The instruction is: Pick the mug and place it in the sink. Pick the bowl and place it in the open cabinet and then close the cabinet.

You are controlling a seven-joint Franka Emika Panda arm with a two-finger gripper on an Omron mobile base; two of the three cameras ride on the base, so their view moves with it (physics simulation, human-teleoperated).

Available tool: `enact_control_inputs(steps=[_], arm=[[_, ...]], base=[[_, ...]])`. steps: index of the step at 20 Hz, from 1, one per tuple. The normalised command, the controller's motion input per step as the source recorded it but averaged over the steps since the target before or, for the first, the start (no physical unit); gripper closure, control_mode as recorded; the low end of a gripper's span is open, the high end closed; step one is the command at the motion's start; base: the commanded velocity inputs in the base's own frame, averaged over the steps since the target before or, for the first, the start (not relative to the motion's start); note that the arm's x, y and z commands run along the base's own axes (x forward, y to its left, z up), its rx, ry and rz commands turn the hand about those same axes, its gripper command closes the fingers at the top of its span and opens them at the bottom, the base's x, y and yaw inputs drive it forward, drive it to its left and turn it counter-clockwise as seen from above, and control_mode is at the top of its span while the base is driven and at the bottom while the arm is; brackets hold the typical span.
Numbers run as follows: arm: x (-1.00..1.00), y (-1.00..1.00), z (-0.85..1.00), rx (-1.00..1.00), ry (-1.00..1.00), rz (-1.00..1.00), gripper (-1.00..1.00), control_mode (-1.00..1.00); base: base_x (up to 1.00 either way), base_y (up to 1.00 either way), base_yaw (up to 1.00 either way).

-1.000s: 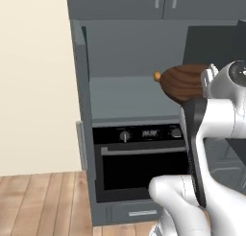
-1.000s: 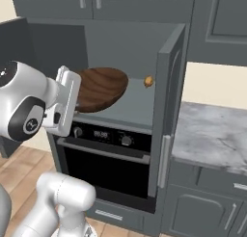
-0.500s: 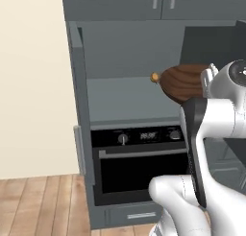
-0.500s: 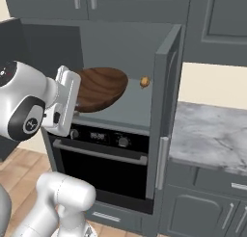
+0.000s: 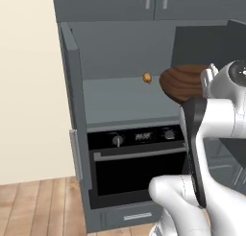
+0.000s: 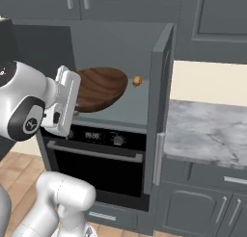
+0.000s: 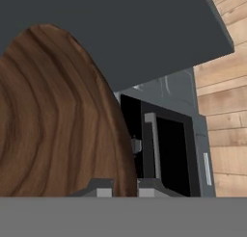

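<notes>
Gripper clamped on bowl rim. Bowl held tilted at mouth of open cabinet, above oven. Small brown object on cabinet shelf.

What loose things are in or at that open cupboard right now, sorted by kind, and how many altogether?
Wide dark brown wooden bowl, held at the rim by the robot's gripper: 1
Small round tan object on the shelf of the dark grey cabinet, too small to identify: 1
Total: 2
</notes>
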Motion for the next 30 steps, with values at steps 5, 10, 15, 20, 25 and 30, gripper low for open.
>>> enact_control_inputs(steps=[5, 10, 15, 20, 25, 30], arm=[[0.00, 0.00, 0.00, 0.00, 0.00, 0.00, 1.00, 1.00], [0.00, 0.00, 0.00, 0.00, 0.00, 0.00, 1.00, 1.00], [0.00, 0.00, 0.00, 0.00, 0.00, 0.00, 1.00, 1.00], [0.00, 0.00, 0.00, 0.00, 0.00, 0.00, 1.00, 1.00], [0.00, 0.00, 0.00, 0.00, 0.00, 0.00, 1.00, 1.00], [0.00, 0.00, 0.00, 0.00, 0.00, 0.00, 1.00, 1.00]], base=[[0.09, 0.17, -0.11], [0.08, 0.12, -0.14], [0.10, 0.34, -0.07], [0.52, 0.43, -0.05], [0.23, -0.01, 0.00], [0.00, -0.41, 0.00]])
